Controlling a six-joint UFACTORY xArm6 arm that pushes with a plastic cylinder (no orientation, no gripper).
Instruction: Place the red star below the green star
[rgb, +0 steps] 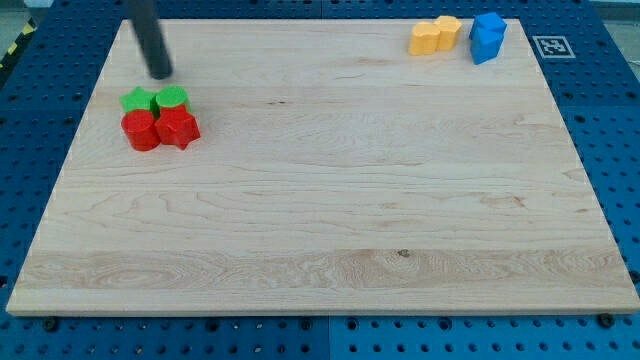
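The green star (137, 100) lies at the view's left, with a green round block (172, 98) touching its right side. The red star (179, 128) lies just below the green round block, down and right of the green star. A red round block (141, 131) sits directly below the green star, touching the red star. My tip (161, 74) rests on the board just above the two green blocks, apart from them.
Two yellow blocks (434, 34) and two blue blocks (487, 37) sit near the board's top right corner. The wooden board (330, 230) lies on a blue pegboard, with a marker tag (549, 45) beyond its right edge.
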